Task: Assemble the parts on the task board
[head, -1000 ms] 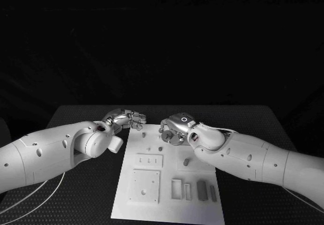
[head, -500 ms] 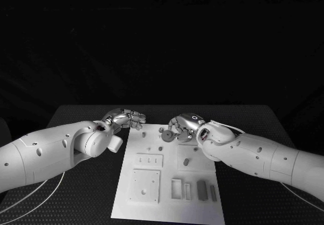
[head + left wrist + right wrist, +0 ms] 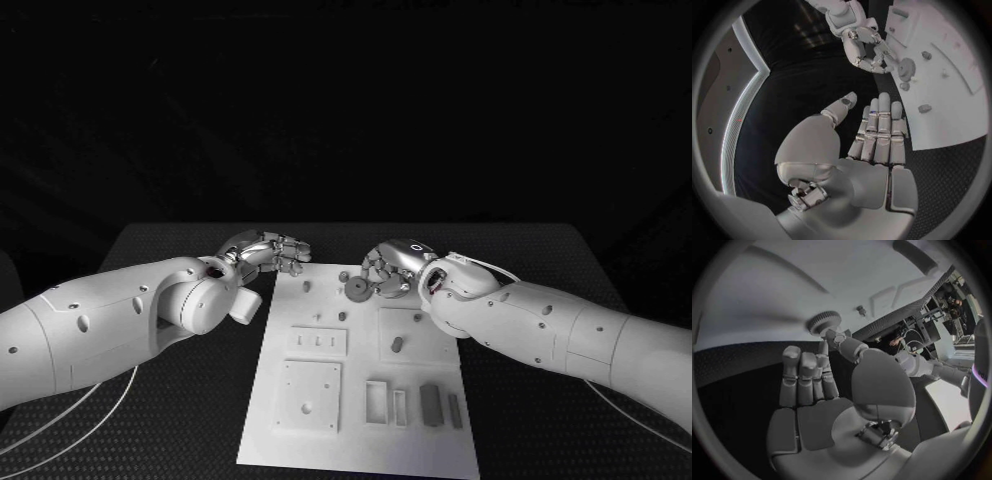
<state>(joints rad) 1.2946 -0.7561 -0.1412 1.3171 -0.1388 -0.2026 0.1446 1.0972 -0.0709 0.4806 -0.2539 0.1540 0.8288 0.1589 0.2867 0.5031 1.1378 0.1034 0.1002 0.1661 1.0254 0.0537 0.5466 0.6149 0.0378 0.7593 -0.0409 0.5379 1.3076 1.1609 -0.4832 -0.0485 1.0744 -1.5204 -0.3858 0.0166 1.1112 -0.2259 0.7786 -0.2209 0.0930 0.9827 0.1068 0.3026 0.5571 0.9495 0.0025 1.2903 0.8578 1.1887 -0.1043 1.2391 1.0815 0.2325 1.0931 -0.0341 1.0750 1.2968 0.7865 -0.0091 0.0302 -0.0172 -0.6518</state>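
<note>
Black table (image 3: 577,260) bears one task board (image 3: 361,440), one gear (image 3: 355,289), two hands.

The board (image 3: 361,400) lies in the middle of the desk (image 3: 173,250). A gear (image 3: 355,289) sits at the board's far end, touched by the right hand (image 3: 392,265). The left hand (image 3: 268,251) hovers just off the board's far left corner. Slots and small pieces lie nearer the robot.
</note>
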